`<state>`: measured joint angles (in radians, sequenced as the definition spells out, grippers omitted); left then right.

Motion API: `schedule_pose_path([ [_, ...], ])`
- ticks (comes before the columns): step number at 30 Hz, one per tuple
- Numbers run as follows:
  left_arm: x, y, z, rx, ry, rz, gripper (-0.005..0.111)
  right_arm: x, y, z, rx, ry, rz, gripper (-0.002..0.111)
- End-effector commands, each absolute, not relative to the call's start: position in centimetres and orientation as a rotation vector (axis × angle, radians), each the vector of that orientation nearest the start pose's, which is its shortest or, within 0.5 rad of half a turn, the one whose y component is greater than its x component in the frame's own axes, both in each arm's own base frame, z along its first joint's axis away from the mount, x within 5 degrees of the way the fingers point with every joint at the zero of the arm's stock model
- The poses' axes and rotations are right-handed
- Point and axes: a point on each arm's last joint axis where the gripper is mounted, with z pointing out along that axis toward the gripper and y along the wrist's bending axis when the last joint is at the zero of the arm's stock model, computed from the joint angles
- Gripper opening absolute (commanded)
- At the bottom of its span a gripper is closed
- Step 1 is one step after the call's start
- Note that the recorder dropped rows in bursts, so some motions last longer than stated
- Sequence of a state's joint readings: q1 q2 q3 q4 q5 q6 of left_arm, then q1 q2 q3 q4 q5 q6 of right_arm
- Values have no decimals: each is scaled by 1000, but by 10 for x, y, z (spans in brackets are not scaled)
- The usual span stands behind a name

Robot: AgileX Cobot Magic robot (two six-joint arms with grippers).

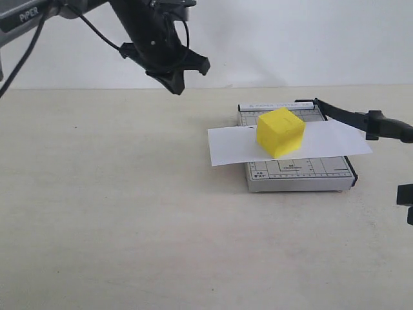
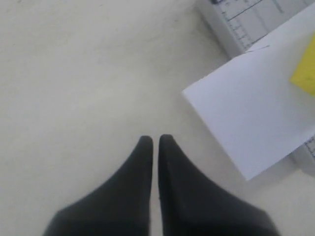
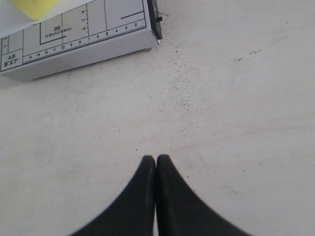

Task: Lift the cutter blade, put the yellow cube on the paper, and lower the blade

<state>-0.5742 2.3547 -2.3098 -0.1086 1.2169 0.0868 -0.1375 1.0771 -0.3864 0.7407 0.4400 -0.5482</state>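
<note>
Left gripper [image 1: 174, 82] and right gripper [image 3: 156, 158] closed, both clear of the cutter board [image 1: 303, 171]
The left gripper hangs raised, up and left of the board in the exterior view, its 2 fingers [image 2: 142, 167] tips-down with a hairline gap. The right gripper sits off the board's near right corner, fingers pressed together.

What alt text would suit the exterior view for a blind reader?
A yellow cube sits on white paper laid across a grey cutter board, whose black blade is raised. The left gripper hangs above the table, away from them.
</note>
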Motion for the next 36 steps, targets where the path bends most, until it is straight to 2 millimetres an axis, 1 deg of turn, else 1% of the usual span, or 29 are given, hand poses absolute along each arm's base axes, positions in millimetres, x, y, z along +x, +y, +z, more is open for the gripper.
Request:
schedule_pose_path([
  [1,409,-261,264,819,2646,-142,4,173,1,198,209,2462,346,0],
  [4,394,-244,280,746,2574,-94,4,173,1,198,203,2464,341,0],
  [5,389,-237,290,696,2531,-113,4,173,1,198,202,2465,340,0],
  [6,381,-228,290,655,2514,-128,4,173,1,198,202,2465,340,0],
  [7,375,-218,300,605,2460,-156,4,173,1,198,202,2465,340,0],
  [9,360,-193,306,522,2360,-183,4,173,1,198,202,2465,340,0],
  [10,353,-181,302,504,2333,-181,4,173,1,198,202,2465,340,0],
  [13,335,-132,306,373,2164,-191,4,173,1,198,202,2465,340,0],
  [14,329,-112,308,315,2098,-184,4,173,1,198,204,2463,340,0],
  [18,316,-30,317,73,1851,-83,4,174,1,199,215,2455,341,0],
  [19,314,-14,319,22,1803,-58,4,174,1,199,215,2455,341,0],
  [20,313,6,319,-38,1773,-18,4,174,1,199,216,2454,341,0],
  [22,311,43,317,-143,1771,66,4,174,1,199,216,2453,339,0],
  [25,304,87,307,-281,1825,166,4,174,1,199,219,2451,339,0],
  [28,291,118,300,-392,1885,237,4,174,1,199,219,2451,339,0],
  [30,281,131,302,-432,1904,282,4,174,1,199,218,2452,340,0],
  [31,276,135,306,-426,1902,313,4,174,1,199,218,2452,340,0],
  [33,268,139,315,-384,1883,374,4,174,1,199,218,2452,340,0],
  [34,263,137,322,-366,1865,391,4,174,1,199,218,2452,340,0],
  [36,257,133,337,-386,1785,372,4,173,1,198,211,2461,349,0],
])
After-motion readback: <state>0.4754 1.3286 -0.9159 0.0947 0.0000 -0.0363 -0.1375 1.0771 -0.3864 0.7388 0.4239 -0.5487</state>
